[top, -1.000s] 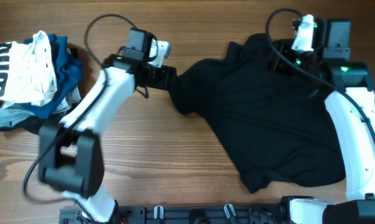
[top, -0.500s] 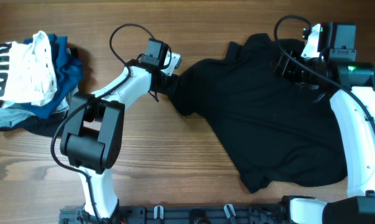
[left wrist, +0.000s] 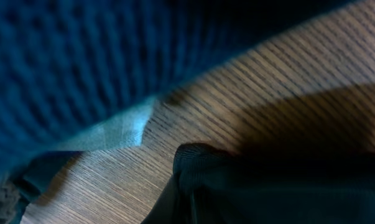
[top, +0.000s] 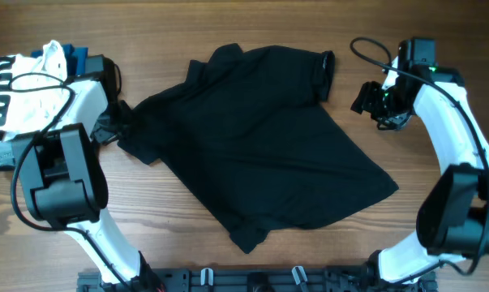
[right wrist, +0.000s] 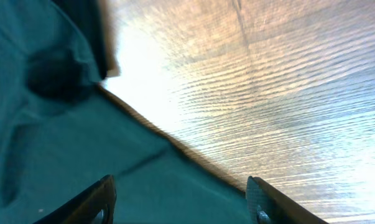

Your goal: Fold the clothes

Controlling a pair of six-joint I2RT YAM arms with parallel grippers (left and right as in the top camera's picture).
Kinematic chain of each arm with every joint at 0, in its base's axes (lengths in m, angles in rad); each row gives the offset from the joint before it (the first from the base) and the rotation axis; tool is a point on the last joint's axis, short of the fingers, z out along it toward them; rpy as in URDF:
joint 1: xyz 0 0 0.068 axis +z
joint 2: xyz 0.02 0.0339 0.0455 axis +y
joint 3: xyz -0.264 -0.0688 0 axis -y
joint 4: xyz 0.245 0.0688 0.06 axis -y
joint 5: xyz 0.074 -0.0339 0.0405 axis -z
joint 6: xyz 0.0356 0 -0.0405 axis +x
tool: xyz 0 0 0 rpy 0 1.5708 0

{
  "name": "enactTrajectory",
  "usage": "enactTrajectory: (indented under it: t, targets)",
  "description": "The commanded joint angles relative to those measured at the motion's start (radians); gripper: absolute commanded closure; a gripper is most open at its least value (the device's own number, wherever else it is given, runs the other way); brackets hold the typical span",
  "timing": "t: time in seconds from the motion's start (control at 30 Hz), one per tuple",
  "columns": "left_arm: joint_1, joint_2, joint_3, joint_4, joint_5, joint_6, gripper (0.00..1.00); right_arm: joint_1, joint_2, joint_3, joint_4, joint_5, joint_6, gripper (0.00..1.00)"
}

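Note:
A black shirt (top: pixel 260 146) lies spread and rumpled across the middle of the wooden table. Its left sleeve is bunched at my left gripper (top: pixel 108 128), which is shut on the cloth beside the clothes pile. The left wrist view shows only that dark fabric (left wrist: pixel 268 186) at the bottom, with no fingers in sight. My right gripper (top: pixel 364 101) hangs open just right of the shirt's upper right sleeve. In the right wrist view the right gripper (right wrist: pixel 182 202) has nothing between its fingers (right wrist: pixel 103 199), and the shirt's edge (right wrist: pixel 63 143) lies below them.
A pile of clothes (top: pixel 33 97), white, blue and grey, sits at the far left edge. Its blue garment (left wrist: pixel 81 62) fills the top of the left wrist view. Bare wood (top: pixel 439 203) shows right of the shirt, and the arm bases stand along the front edge.
The left gripper has pulled the shirt's sleeve leftward to the pile, dragging the whole shirt from the right side to the middle. The right gripper now stands off the shirt.

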Motion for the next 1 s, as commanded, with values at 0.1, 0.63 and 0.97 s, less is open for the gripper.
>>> enactTrajectory:
  t: [0.1, 0.63, 0.97]
  targets:
    - [-0.028, -0.135, -0.008, -0.015, 0.04, 0.023, 0.7, -0.012, 0.175, -0.018, -0.106, 0.115, -0.028, 0.29]
    - [-0.032, -0.327, -0.008, 0.017, 0.116, 0.023, 0.42, -0.023, 0.266, -0.079, 0.087, -0.241, -0.26, 0.96]
    - [-0.064, -0.327, -0.008, 0.097, 0.365, 0.167, 0.39, -0.258, 0.264, 0.336, 0.239, -0.125, -0.224, 0.96]
